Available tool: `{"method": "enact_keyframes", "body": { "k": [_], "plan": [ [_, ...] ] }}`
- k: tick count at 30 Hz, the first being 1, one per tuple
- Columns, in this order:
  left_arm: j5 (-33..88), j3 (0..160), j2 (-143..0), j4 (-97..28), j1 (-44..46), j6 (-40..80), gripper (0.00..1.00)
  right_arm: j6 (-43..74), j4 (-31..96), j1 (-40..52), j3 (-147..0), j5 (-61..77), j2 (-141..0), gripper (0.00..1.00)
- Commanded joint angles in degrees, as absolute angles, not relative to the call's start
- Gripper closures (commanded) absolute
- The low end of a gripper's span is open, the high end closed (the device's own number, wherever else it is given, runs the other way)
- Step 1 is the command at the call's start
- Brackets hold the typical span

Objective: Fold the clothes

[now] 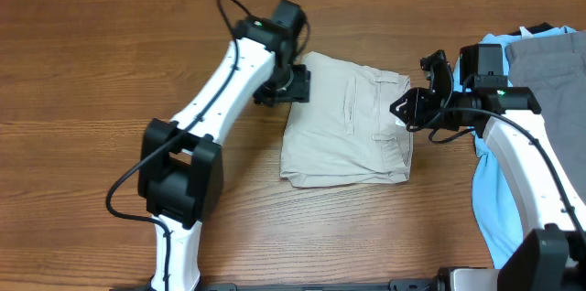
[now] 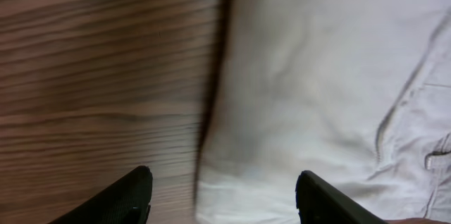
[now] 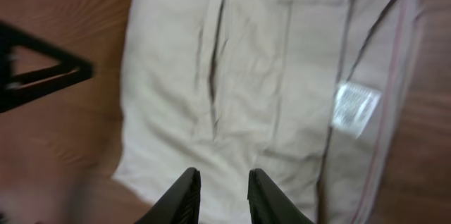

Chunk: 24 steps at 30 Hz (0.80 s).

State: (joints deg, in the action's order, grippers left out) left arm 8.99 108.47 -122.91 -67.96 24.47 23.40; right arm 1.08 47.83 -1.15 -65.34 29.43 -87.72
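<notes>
Shorts [image 1: 346, 126]: they lay folded into a rough rectangle near the middle of the table [image 1: 110, 44], flat on the wood, between my two grippers.
Left gripper [image 1: 295, 85]: it sat at the far left corner of the shorts, over their left edge.
Left jaws: they stood wide apart. In the left wrist view one fingertip [image 2: 134, 196] was over bare wood and the other was over pale cloth, with the folded edge of the shorts running between them. They clamped nothing. I could not tell whether the tips touched the cloth.
Right gripper [image 1: 403, 108]: it sat at the right edge of the shorts, toward their far corner.
Right jaws: they were parted only a little, and pale cloth showed through the narrow gap. I saw nothing pinched between them.
Pocket [image 3: 215, 62]: a stitched slit ran along the cloth beyond my right fingertips [image 3: 184, 196] in the right wrist view.
Label [image 3: 356, 108]: it was small and white, beside a seam on the right side of that view, apart from my fingers.
T-shirt [image 1: 485, 204]: it was light blue and lay at the right side of the table under my right arm, apart from the shorts.
Grey garment [image 1: 549, 62]: it lay on the T-shirt at the far right corner.
</notes>
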Motion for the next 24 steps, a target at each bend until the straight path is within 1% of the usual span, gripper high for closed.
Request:
{"method": "enact_keyframes", "body": {
  "k": [1,7,9,14,20,24],
  "plan": [
    [11.66,109.82,-119.85,-69.67,22.94,20.93,0.32,-0.54,42.28,-1.37,-65.87,25.08,-92.55,0.68],
    [11.6,109.82,-119.85,-71.66,23.29,20.1,0.32,-0.49,30.94,-1.37,-65.87,25.06,-100.97,0.57],
    [11.6,109.82,-119.85,-71.77,23.59,20.05,0.31,-0.47,28.49,-1.37,-65.87,25.08,-103.39,0.54],
    [11.62,109.82,-119.85,-71.77,24.14,19.27,0.32,-0.45,26.02,-1.37,-65.87,25.1,-106.8,0.54],
    [11.62,109.82,-119.85,-71.77,24.21,19.29,0.32,-0.45,26.09,-1.58,-65.89,25.06,-106.96,0.55],
    [11.57,109.82,-119.85,-71.77,24.71,19.27,0.32,-0.16,26.48,-2.83,-65.89,25.08,-106.96,0.53]
  ]
}}
